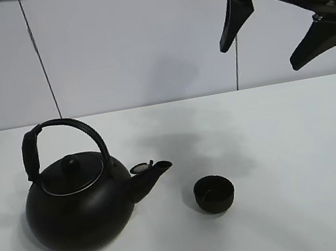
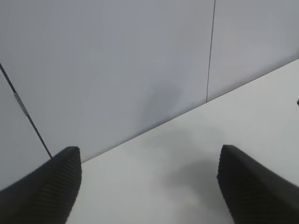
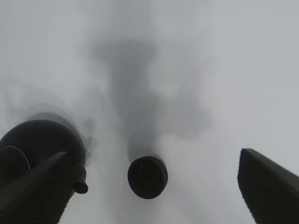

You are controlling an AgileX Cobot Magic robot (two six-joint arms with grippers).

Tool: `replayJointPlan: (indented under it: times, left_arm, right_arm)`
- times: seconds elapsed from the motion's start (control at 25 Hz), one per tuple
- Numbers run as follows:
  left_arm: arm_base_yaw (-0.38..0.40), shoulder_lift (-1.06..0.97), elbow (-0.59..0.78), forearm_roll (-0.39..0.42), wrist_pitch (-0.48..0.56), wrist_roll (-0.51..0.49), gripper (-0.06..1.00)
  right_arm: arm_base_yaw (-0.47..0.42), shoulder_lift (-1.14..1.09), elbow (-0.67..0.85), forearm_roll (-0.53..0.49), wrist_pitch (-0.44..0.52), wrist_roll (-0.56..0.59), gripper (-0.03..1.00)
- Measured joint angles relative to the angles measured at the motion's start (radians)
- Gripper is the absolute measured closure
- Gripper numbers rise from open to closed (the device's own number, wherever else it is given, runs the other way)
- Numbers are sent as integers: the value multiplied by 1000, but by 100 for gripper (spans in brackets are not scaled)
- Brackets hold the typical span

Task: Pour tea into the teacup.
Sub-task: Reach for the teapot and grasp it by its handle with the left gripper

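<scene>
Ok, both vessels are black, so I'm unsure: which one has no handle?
The tiny teacup beside the spout; the big kettle has an arched handle.

1. No writing, label, brand, number or sign can be read in any of the views.
2. High view: the kettle point(image 1: 78, 208), the teacup point(image 1: 214, 195) and the worktop point(image 1: 303, 161) show plain surfaces with no lettering.
3. Left wrist view: the wall point(image 2: 117, 70) and the worktop are bare of print.
4. Right wrist view: the picture is soft and blurred, so a small mark on the kettle or the teacup there might go unread.
</scene>
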Motion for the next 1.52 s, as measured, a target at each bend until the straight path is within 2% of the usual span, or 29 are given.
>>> replayJointPlan:
  times: [0.12, 0.2, 0.24, 0.32, 0.52, 0.72, 1.08, 1.52]
  left_arm:
    - [1, -35, 263, 7, -326, 58, 37]
    - [1, -28, 388, 0, -543, 76, 37]
    - [1, -15, 438, -11, -631, 78, 37]
    - [1, 18, 499, -26, -728, 74, 37]
    - [1, 132, 534, -39, -813, 24, 37]
    - [1, 263, 534, -39, -847, -2, 37]
    - [1, 460, 534, -46, -1008, -33, 37]
    - [6, 581, 469, -93, -1049, -55, 37]
  right_arm:
    - [0, 0, 0, 0, -28, 0, 31]
    - [0, 0, 0, 0, -49, 0, 31]
    - [0, 0, 0, 0, -61, 0, 31]
    - [0, 0, 0, 0, -85, 0, 31]
    - [0, 0, 0, 0, -132, 0, 31]
    - [0, 0, 0, 0, -167, 0, 31]
    - [0, 0, 0, 1, -232, 0, 31]
    - [0, 0, 0, 1, -237, 0, 31]
